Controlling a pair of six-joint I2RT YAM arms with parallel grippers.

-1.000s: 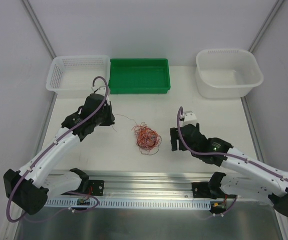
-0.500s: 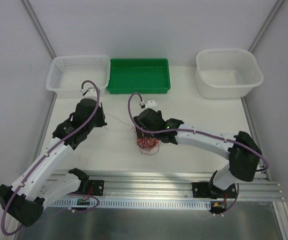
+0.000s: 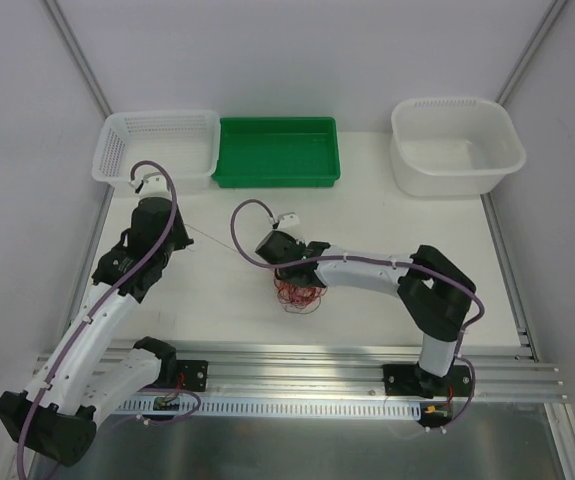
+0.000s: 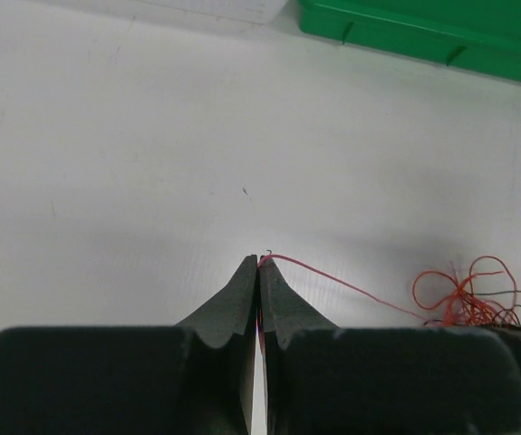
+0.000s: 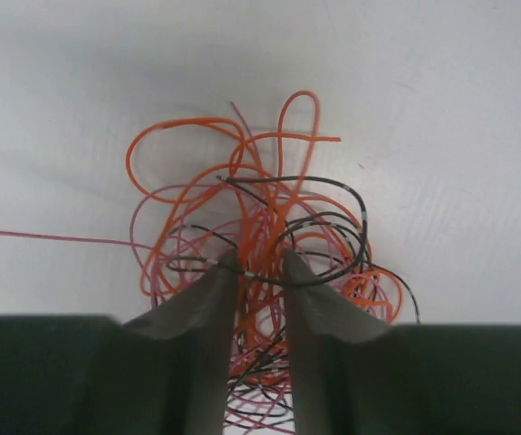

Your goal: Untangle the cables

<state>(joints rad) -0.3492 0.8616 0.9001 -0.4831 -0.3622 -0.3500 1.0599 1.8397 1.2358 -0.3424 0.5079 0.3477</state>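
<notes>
We see L gripper [image 4: 259, 261] pinched shut on a red strand [image 4: 332, 279] of the cables [image 5: 242, 172]. R gripper [image 5: 260, 265] narrow, astride them; grip unclear.

The cables [image 3: 297, 292] lie as one loose tangle near the middle of the surface [image 3: 407, 225]. They are hair-thin wires, mostly orange-red, some pinkish and a few dark, curling in overlapping loops. One pinkish-red strand leaves the clump (drawn nearly straight) and runs to the left tool [image 4: 258, 263], which pinches its end. The right tool [image 5: 260, 263] straddles the tangle's middle, with strands passing between its fingers.
</notes>
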